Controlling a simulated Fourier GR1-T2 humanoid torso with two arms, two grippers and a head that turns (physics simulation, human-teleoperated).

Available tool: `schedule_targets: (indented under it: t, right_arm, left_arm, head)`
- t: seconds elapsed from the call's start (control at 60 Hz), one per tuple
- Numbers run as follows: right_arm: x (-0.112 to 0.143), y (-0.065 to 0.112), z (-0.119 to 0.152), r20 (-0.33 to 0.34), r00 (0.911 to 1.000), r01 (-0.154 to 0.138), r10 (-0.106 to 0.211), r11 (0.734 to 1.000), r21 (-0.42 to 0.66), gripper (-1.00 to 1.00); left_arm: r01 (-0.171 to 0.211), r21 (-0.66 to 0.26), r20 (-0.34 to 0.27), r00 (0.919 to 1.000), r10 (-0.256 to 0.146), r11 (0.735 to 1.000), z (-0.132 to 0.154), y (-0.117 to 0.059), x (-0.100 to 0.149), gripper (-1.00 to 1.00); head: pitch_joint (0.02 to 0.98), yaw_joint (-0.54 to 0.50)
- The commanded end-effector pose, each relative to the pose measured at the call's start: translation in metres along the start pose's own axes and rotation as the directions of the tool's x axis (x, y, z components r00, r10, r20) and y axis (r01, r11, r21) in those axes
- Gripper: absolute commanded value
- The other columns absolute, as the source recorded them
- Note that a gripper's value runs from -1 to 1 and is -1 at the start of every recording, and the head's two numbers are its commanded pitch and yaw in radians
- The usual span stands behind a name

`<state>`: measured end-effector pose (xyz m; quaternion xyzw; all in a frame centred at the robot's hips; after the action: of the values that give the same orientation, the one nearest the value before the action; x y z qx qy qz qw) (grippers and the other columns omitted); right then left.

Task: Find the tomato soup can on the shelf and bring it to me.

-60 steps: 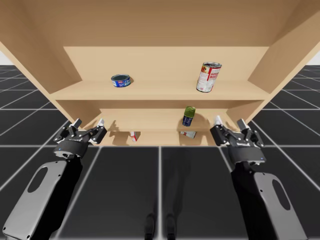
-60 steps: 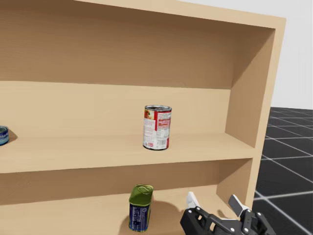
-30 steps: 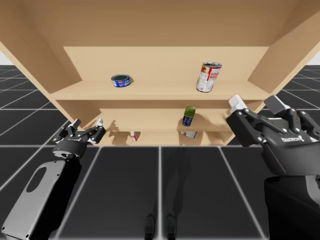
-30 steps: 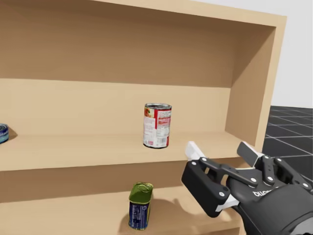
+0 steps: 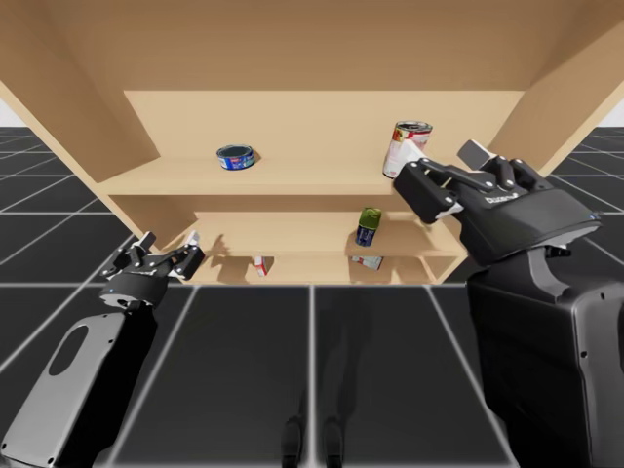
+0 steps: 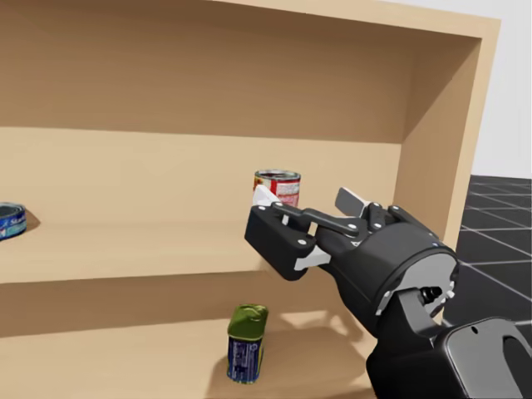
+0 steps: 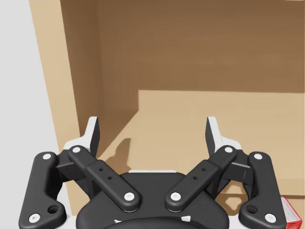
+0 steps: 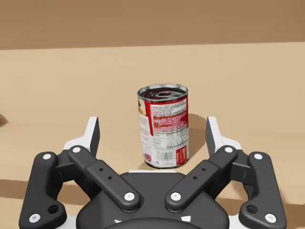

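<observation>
The tomato soup can (image 8: 163, 126), red and white with an open-looking metal top, stands upright on the upper shelf board (image 5: 292, 180). My right gripper (image 8: 152, 132) is open, level with the can and just short of it, its fingers either side of the can's line. In the high view the right gripper (image 5: 444, 158) covers the lower part of the can (image 5: 408, 136). In the head view the can (image 6: 280, 184) peeks out behind the right gripper (image 6: 306, 199). My left gripper (image 5: 171, 241) hangs open by the shelf's lower left corner, holding nothing (image 7: 152, 133).
A flat blue tin (image 5: 235, 157) lies at the left of the upper shelf. A green-topped blue can (image 5: 368, 226) stands on the lower shelf under the soup can. A small red and white box (image 5: 258, 264) lies lower down. The shelf's right wall (image 6: 432, 166) is close to my right arm.
My right arm has risen and reached forward from below the shelf up to the soup can's level, still open. My head has turned slightly. The left arm has stayed put.
</observation>
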<state>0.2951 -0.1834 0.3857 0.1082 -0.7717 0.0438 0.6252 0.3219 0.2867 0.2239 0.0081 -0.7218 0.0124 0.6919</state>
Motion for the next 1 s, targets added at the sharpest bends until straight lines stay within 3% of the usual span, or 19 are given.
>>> schedule_targets:
  t: [0.017, 0.2, 0.233, 0.4, 0.45, 0.55, 0.583, 0.6, 0.617, 0.633, 0.817, 1.0]
  right_arm:
    - [-0.007, 0.005, -0.02, -0.105, 0.9945, -0.01, 0.01, 1.0, 0.007, -1.0]
    - [-0.009, 0.003, -0.041, -0.121, 0.9921, -0.034, 0.031, 0.999, -0.019, -1.0]
    - [-0.011, 0.002, -0.047, -0.121, 0.9913, -0.056, 0.051, 0.998, -0.037, -1.0]
    - [-0.023, -0.004, -0.067, -0.146, 0.9871, -0.074, 0.065, 0.996, -0.054, -1.0]
    - [-0.026, -0.004, -0.071, -0.156, 0.986, -0.067, 0.058, 0.996, -0.051, -1.0]
    - [-0.03, -0.004, -0.072, -0.143, 0.9862, -0.088, 0.083, 0.996, -0.032, -1.0]
    - [-0.031, -0.003, -0.071, -0.126, 0.9876, -0.1, 0.094, 0.994, -0.043, -0.18]
    - [-0.03, -0.003, -0.071, -0.125, 0.9874, -0.104, 0.097, 0.994, -0.044, 0.1]
    - [-0.029, -0.004, -0.07, -0.116, 0.988, -0.109, 0.102, 0.993, -0.049, 0.85]
    - [-0.029, -0.004, -0.069, -0.113, 0.9881, -0.11, 0.104, 0.993, -0.049, 0.96]
    - [-0.017, -0.005, -0.057, -0.076, 0.9901, -0.123, 0.118, 0.99, -0.064, 1.0]
    - [0.004, -0.003, -0.024, 0.014, 0.9908, -0.133, 0.135, 0.988, -0.077, 1.0]
  left_arm:
    - [-0.003, 0.002, 0.001, 1.0, 0.003, 1.0, 0.0, 0.001, 0.001, -1.0]
    - [-0.004, 0.003, 0.002, 1.0, 0.004, 1.0, 0.0, 0.002, 0.001, -1.0]
    - [-0.004, 0.003, 0.003, 1.0, 0.004, 1.0, 0.0, 0.002, 0.001, -1.0]
    - [-0.007, 0.004, 0.004, 1.0, 0.007, 1.0, 0.0, 0.003, 0.001, -1.0]
    - [-0.006, 0.002, 0.004, 1.0, 0.006, 1.0, 0.0, 0.003, 0.001, -1.0]
    - [-0.005, 0.002, 0.004, 1.0, 0.005, 1.0, -0.001, 0.003, 0.001, -1.0]
    - [-0.006, 0.002, 0.004, 1.0, 0.006, 1.0, 0.0, 0.003, 0.001, -1.0]
    - [-0.006, 0.002, 0.004, 1.0, 0.006, 1.0, 0.0, 0.003, 0.001, -1.0]
    - [-0.006, 0.003, 0.005, 1.0, 0.006, 1.0, 0.0, 0.003, 0.001, -1.0]
    - [-0.006, 0.003, 0.005, 1.0, 0.006, 1.0, 0.0, 0.003, 0.001, -1.0]
    - [-0.005, 0.002, 0.005, 1.0, 0.005, 1.0, 0.0, 0.003, 0.001, -1.0]
    - [-0.005, 0.004, 0.006, 1.0, 0.005, 1.0, 0.0, 0.003, 0.001, -1.0]
  head:
    - [0.258, -0.27]
    - [0.263, -0.27]
    - [0.265, -0.27]
    - [0.267, -0.26]
    - [0.268, -0.26]
    - [0.269, -0.26]
    - [0.269, -0.26]
    - [0.269, -0.26]
    - [0.269, -0.26]
    - [0.269, -0.26]
    - [0.267, -0.26]
    - [0.266, -0.25]
